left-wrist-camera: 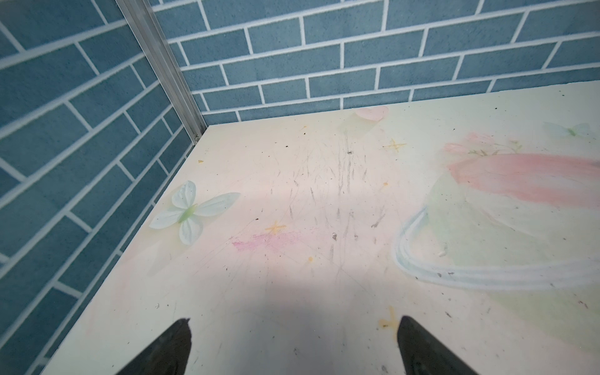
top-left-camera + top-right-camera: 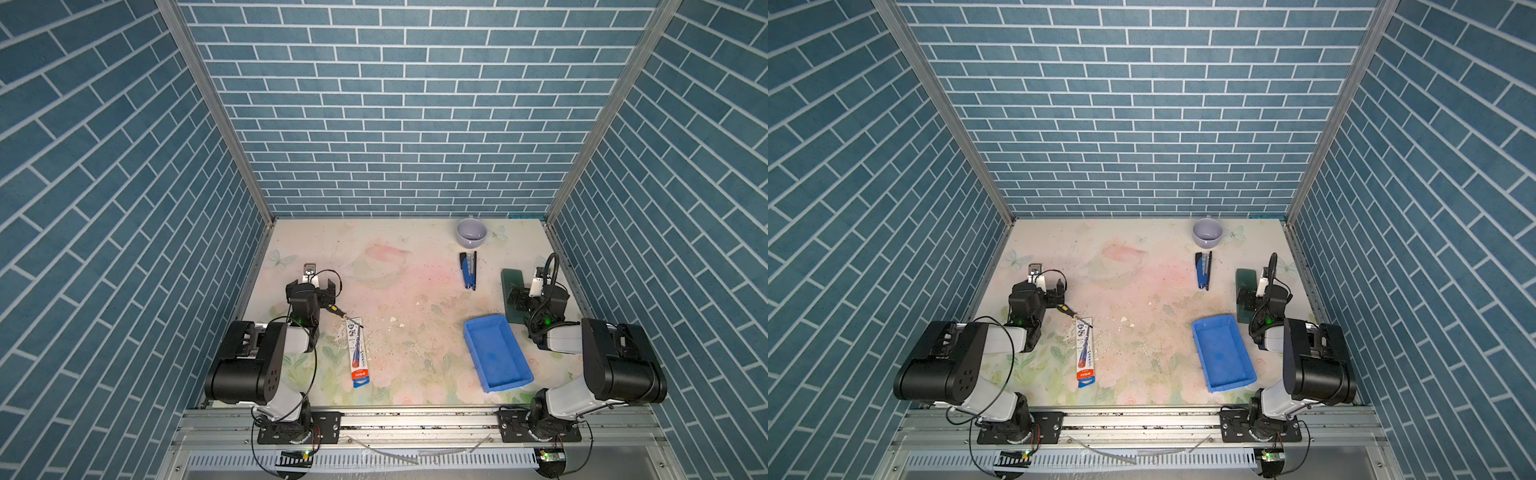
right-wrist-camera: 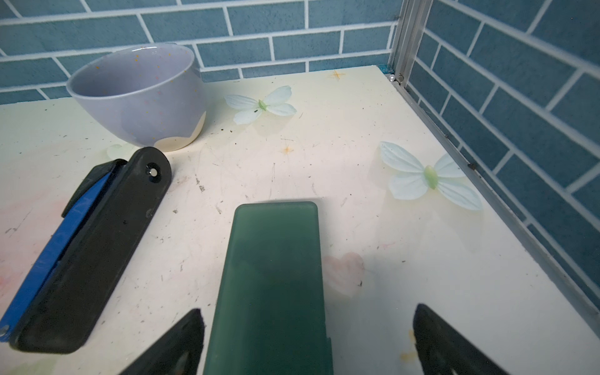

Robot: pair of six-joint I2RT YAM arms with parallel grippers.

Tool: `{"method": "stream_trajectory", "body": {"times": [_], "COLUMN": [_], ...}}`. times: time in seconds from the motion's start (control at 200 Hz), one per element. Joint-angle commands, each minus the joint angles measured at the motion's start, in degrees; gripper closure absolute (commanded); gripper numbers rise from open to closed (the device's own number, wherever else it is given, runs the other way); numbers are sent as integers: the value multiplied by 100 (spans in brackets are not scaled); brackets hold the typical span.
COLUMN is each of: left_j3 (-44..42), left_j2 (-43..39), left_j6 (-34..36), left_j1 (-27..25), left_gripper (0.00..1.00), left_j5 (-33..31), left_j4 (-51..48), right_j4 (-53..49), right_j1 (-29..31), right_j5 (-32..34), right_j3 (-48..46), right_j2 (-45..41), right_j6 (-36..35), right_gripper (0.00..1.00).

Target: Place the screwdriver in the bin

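The screwdriver (image 2: 344,316) (image 2: 1075,316), with a black-and-yellow handle and a thin shaft, lies on the table. Its tip rests on the far end of a long white-blue packet (image 2: 357,353). It sits just right of my left wrist and shows in neither wrist view. My left gripper (image 2: 311,289) (image 1: 293,324) is open over bare table, beyond the screwdriver. The blue bin (image 2: 496,353) (image 2: 1223,353) stands empty at the front right. My right gripper (image 2: 534,293) (image 3: 308,310) is open, its fingers straddling a dark green block (image 3: 276,259) without touching it.
A blue-and-black stapler (image 2: 468,270) (image 3: 81,253) lies beyond the bin, with a lilac cup (image 2: 471,232) (image 3: 139,97) behind it near the back wall. Brick-patterned walls enclose three sides of the table.
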Motion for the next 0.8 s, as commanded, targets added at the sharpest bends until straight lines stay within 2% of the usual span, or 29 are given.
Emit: {"method": "stream_trajectory", "body": {"times": [0.0, 0.445, 0.645, 0.796], "left_j3": [34, 29, 313, 918], "left_j2": [-27, -173, -1358, -2097], "left_j6": [-46, -80, -135, -997], "left_j1": [21, 13, -77, -140], "left_gripper": [0, 0, 0, 0], "left_j5": [26, -86, -450, -685], "left_j4": [-4, -88, -1550, -3446], "right_j4": [11, 78, -573, -1190], "right_j1": [27, 31, 46, 158], "right_j5": [-16, -24, -18, 2], "right_j3": [199, 108, 94, 137], "right_j2": [46, -134, -975, -1781], "right_j6": [-81, -70, -119, -153], "right_gripper": [1, 1, 1, 1]}}
